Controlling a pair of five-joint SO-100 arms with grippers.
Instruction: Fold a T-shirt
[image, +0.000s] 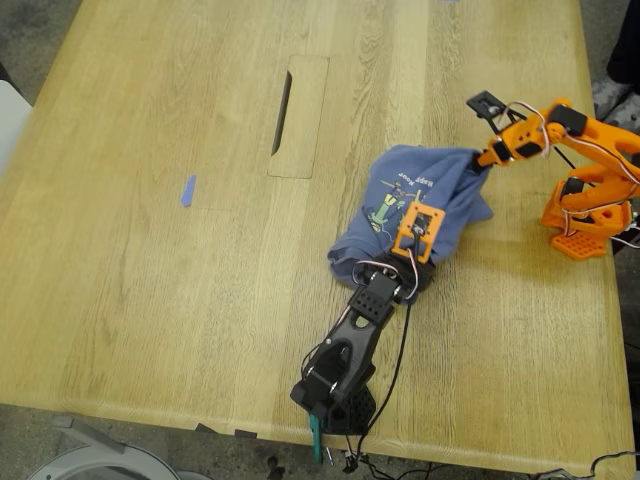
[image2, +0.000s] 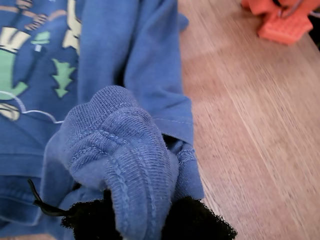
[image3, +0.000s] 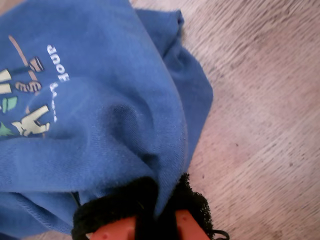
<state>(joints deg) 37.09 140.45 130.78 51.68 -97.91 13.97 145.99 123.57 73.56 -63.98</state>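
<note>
The slate-blue T-shirt (image: 400, 205) lies bunched on the wooden table, right of centre in the exterior view, with its cartoon print facing up. My first gripper (image: 415, 235), on the black arm, is shut on a ribbed fold of the T-shirt (image2: 125, 60); the cloth bulges out between its black pads (image2: 200, 222). My second gripper (image: 485, 157), on the orange arm, is shut on the shirt's edge nearest the exterior view's right. In the second wrist view the T-shirt (image3: 100, 100) runs into my second gripper (image3: 150, 210), pinched between the black pads.
A cable-slot cover (image: 298, 115) is set into the table (image: 150, 300) beyond the shirt. A strip of blue tape (image: 187, 190) lies toward the exterior view's left. The orange arm's base (image: 590, 215) stands near the exterior view's right edge, the black arm's base (image: 335, 395) at the near edge.
</note>
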